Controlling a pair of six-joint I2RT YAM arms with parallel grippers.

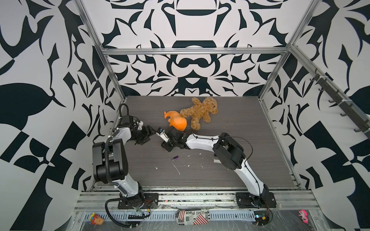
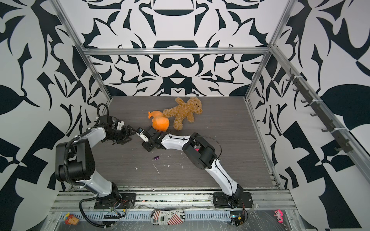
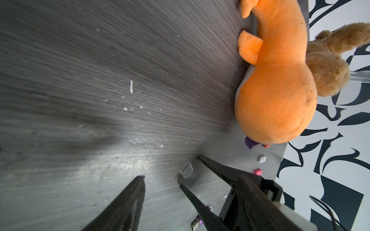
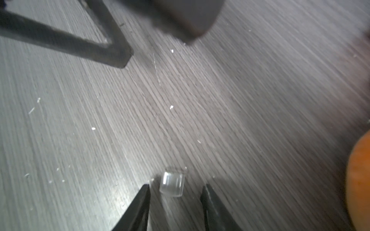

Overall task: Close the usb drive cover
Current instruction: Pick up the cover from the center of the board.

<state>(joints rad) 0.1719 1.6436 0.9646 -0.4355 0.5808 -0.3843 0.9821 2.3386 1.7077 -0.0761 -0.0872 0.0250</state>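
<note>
The purple drive (image 1: 175, 158) is seen lying flat on the grey table (image 1: 220, 170) toward the front middle, with its metal plug bared at one end, so it is not yet capped. Its clear cap (image 4: 172, 185) is found well apart from it, farther back on the table, and is too small to be made out in the top views. In the right wrist view the right gripper (image 4: 175, 189) is shown low over the table with its jaws partly open. The cap lies between and just ahead of the two black fingertips (image 4: 145, 192), a gap is left on either side, and nothing is gripped. The same cap (image 3: 186, 170) is seen in the left wrist view between those two tips, and the drive (image 3: 197, 223) is partly hidden behind one of them. The left gripper (image 1: 149, 133) is held just beside the right one, tip toward tip. Its jaws are spread wide and nothing is held in them. An orange plush (image 1: 176, 122) lies just behind the right gripper. A brown bear (image 1: 200, 112) lies against it, farther back. White flecks are scattered over the table near the drive.
</note>
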